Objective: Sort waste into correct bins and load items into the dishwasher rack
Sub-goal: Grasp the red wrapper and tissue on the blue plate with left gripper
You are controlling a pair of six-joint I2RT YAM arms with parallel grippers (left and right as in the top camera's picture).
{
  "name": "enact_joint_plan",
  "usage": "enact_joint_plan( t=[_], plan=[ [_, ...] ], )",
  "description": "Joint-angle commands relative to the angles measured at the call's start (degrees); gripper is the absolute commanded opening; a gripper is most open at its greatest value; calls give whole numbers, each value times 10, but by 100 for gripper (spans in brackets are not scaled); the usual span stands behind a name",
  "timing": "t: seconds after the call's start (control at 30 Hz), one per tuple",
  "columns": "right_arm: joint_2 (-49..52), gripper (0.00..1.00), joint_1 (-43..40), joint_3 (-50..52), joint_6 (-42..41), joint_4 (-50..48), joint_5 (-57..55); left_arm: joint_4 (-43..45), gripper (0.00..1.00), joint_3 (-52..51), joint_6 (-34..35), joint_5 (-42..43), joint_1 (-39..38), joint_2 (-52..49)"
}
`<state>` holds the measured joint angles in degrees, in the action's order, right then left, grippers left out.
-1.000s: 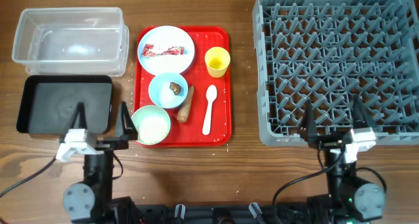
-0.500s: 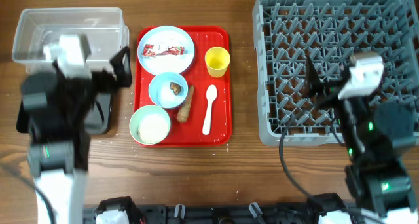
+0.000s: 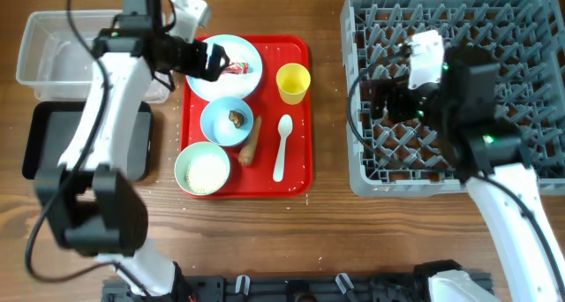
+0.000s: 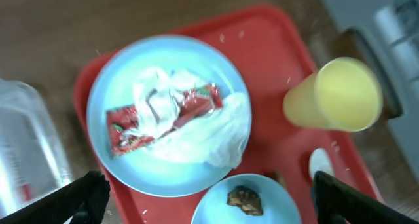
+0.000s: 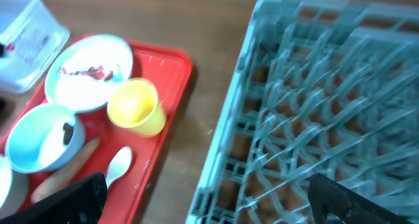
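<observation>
My left gripper (image 3: 208, 61) hangs open over the pale blue plate (image 3: 235, 89), which carries the red-and-white wrapper (image 4: 163, 116) and crumpled tissue (image 4: 213, 135). Its fingertips (image 4: 85, 196) are by the wrapper, short of the small blue bowl (image 4: 243, 198) with the brown lump (image 3: 237, 118). On the same tray are the yellow cup (image 3: 293, 82), white spoon (image 3: 282, 147), orange-brown stick (image 3: 250, 143) and the green bowl (image 3: 202, 169) of rice. Over the left part of the grey rack (image 3: 494, 37), my right gripper (image 3: 385, 102) is open and holds nothing.
The red tray (image 3: 300, 174) holds all the dishes. To its left stand the clear tub (image 3: 53, 50) at the back and the black tray (image 3: 48, 147) in front of it. A strip of bare wood separates tray and rack (image 5: 308, 119).
Both arms have reached out from the table's front edge. The left swung over the plate on the red tray, the right moved over the rack's left side. Both grippers stayed open.
</observation>
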<state>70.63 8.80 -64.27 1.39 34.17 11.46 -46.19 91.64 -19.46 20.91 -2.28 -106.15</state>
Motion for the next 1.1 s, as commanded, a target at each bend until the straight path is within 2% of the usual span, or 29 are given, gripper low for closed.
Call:
enact_joint_plan(
  t=[0.0, 0.23, 0.43, 0.77, 0.97, 1.07],
  plan=[
    [32, 100, 0, -13, -20, 6, 41, 19, 100, 10, -33, 5, -7, -43],
    [52, 100, 0, -13, -19, 6, 41, 72, 97, 10, -137, -7, -24, -115],
    [52, 100, 0, -13, -20, 8, 41, 126, 98, 10, -138, -25, -33, -167],
    [54, 100, 0, -12, -19, 15, 41, 146, 90, 10, -138, -25, -32, -216],
    [55, 100, 0, -12, -20, 14, 41, 150, 68, 9, -131, -23, -32, -243],
    [55, 100, 0, -12, -19, 14, 41, 150, 46, 9, -130, -23, -33, -266]
  ],
)
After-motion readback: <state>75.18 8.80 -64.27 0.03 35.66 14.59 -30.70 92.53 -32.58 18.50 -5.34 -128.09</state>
